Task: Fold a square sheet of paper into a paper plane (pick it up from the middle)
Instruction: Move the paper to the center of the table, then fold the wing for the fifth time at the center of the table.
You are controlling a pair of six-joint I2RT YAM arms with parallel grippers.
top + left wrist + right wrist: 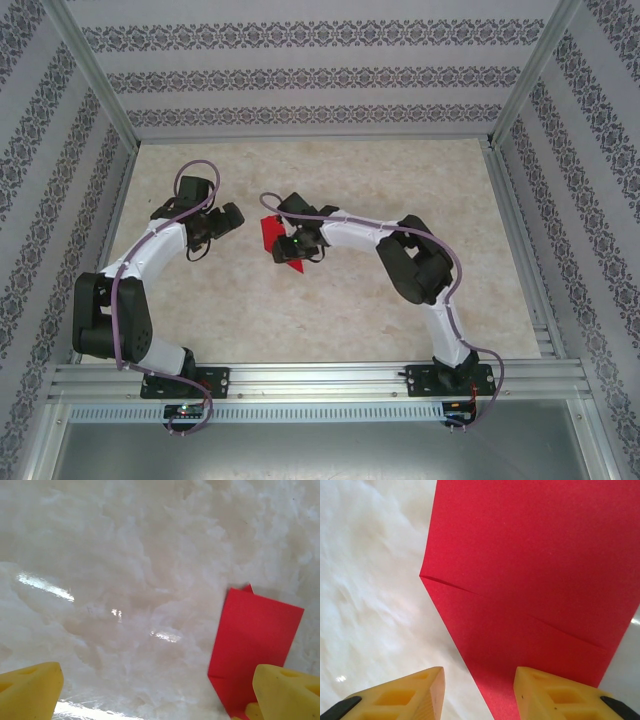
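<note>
You've open desk (330, 170) on far side. Btwn left hand (236, 221) & right hand (282, 243), red paper (268, 234) lies in yr way.

The sheet of paper (530, 570) is showing a plain bright red. The desk (330, 320) is displaying a mottled cream marble pattern with glossy white highlights. The left tool (157, 695) and right tool (480, 690) are showing yellow fingers (415, 692). The arms (350, 232) are appearing white with black joints, trailing purple cables (197, 164). The walls (300, 75) are bearing dark ornamental bands on pale grey.
</note>
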